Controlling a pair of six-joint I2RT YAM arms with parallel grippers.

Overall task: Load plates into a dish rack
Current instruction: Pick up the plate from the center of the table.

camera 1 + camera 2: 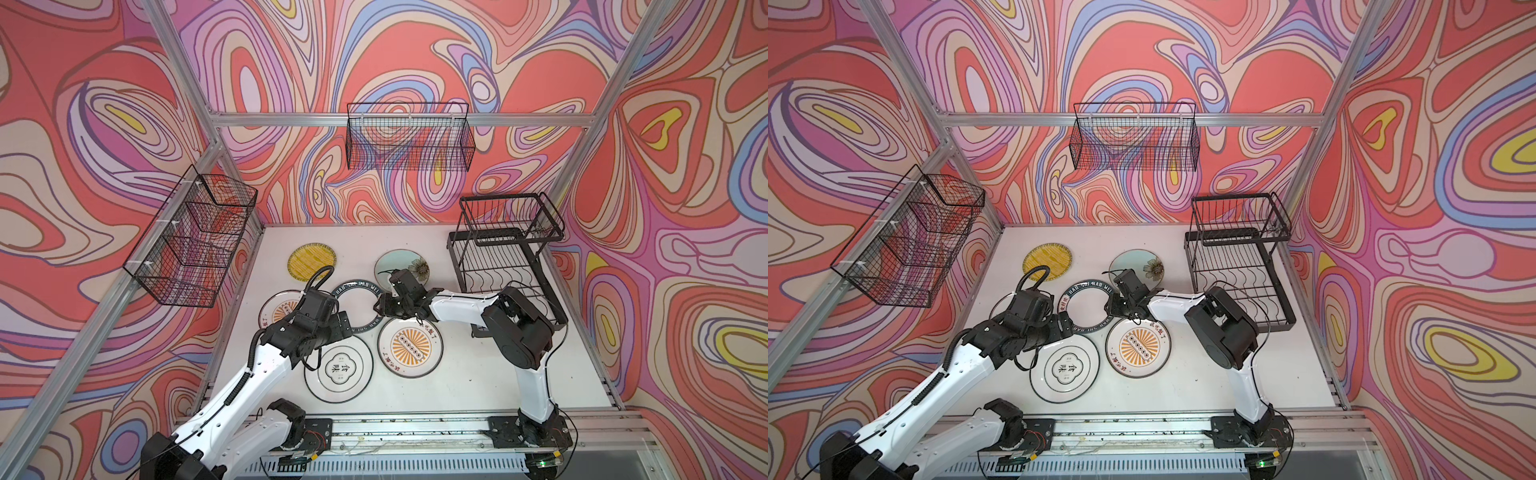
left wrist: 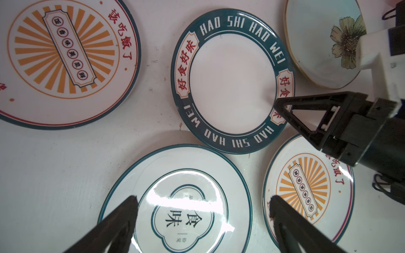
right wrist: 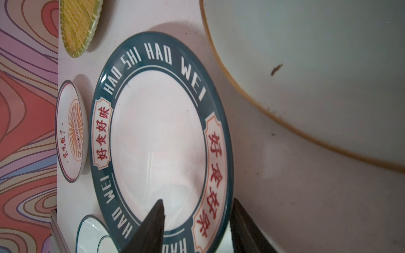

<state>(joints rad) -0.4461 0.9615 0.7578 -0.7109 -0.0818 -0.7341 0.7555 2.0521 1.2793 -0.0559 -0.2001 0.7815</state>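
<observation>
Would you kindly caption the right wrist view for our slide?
Right claw open astride the rim of the HAO SHI HAO WEI plate.

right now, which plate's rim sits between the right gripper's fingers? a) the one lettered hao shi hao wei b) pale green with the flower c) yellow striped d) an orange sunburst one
A: in the right wrist view the right gripper has one finger over the white well and the other outside the dark rim of the lettered plate.
</observation>
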